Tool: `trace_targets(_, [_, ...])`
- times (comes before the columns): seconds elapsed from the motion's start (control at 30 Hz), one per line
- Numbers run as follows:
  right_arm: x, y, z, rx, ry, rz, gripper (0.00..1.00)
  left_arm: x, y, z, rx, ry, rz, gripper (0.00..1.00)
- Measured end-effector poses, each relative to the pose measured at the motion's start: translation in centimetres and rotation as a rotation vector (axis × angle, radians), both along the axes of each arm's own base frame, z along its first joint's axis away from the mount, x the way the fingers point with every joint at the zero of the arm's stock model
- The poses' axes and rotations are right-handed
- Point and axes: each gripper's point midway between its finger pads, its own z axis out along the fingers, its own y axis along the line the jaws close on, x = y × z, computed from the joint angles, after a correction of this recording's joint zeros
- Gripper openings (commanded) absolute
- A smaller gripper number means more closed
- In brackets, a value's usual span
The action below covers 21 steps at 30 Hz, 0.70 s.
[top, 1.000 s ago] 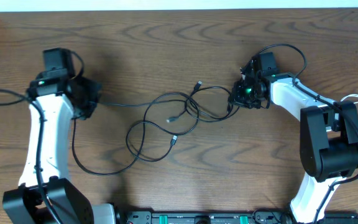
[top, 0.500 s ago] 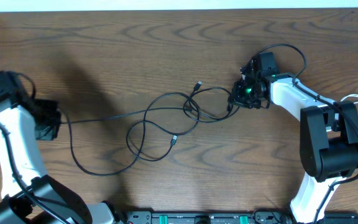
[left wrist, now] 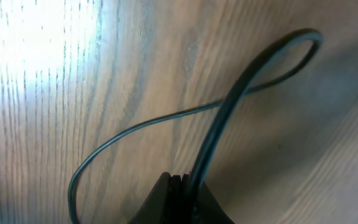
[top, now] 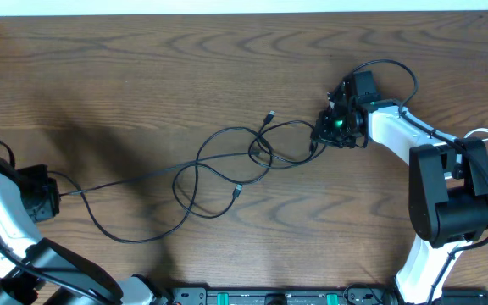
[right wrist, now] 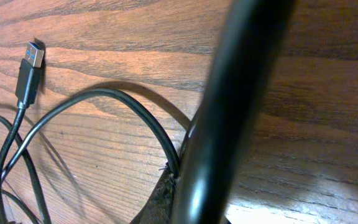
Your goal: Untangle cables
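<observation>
Black cable (top: 125, 177) is pinched by left gripper (top: 51, 194) and right gripper (top: 318, 135); central loops are not yet undone.

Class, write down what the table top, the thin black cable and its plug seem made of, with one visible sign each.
The table looks like wood or wood-look veneer, matte brown: flowing grain lines show. The black cable is probably rubber or plastic sheathed, smooth: it bends in soft loops. Its plug has a black moulded-plastic body and a silvery, likely metal, tip.

2 white arms (top: 392, 127) with black joints (top: 447, 199), black wires (top: 392, 66), green light (top: 339, 122)
</observation>
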Motion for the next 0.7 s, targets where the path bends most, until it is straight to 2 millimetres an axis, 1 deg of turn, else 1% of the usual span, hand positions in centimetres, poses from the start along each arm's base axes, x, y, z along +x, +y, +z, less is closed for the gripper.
trace_targets(0.27, [0.0, 0.0, 0.0, 0.0, 0.0, 0.0, 0.01, 0.2, 0.3, -1.5, 0.02, -0.017, 0.004, 0.08])
trace_targets(0.3, [0.0, 0.0, 0.0, 0.0, 0.0, 0.0, 0.01, 0.2, 0.2, -1.7, 0.019, -0.015, 0.004, 0.11])
trace_targets(0.37, [0.0, 0.0, 0.0, 0.0, 0.0, 0.0, 0.02, 0.2, 0.3, -1.9, 0.022, -0.016, -0.001, 0.29])
trace_targets(0.4, [0.0, 0.0, 0.0, 0.0, 0.0, 0.0, 0.01, 0.2, 0.3, -1.9, 0.023, -0.019, 0.007, 0.32])
trace_targets(0.43, [0.0, 0.0, 0.0, 0.0, 0.0, 0.0, 0.02, 0.3, 0.4, -1.9, 0.024, -0.022, 0.014, 0.39])
trace_targets(0.47, [0.0, 0.0, 0.0, 0.0, 0.0, 0.0, 0.01, 0.5, 0.4, -1.9, 0.028, -0.031, -0.001, 0.51])
trace_targets(0.5, [0.0, 0.0, 0.0, -0.001, 0.0, 0.0, 0.01, 0.7, 0.5, -1.8, 0.029, -0.042, -0.008, 0.57])
trace_targets(0.57, [0.0, 0.0, 0.0, -0.001, 0.0, 0.0, 0.01, 2.2, 0.5, -1.5, 0.034, -0.111, -0.072, 0.7])
trace_targets(0.63, [0.0, 0.0, 0.0, -0.001, 0.0, 0.0, 0.01, 4.6, 0.0, -0.8, 0.051, -0.209, -0.193, 0.76])
trace_targets(0.7, [0.0, 0.0, 0.0, -0.001, 0.0, 0.0, 0.01, 6.6, -1.2, -0.2, 0.048, -0.281, -0.309, 0.79])
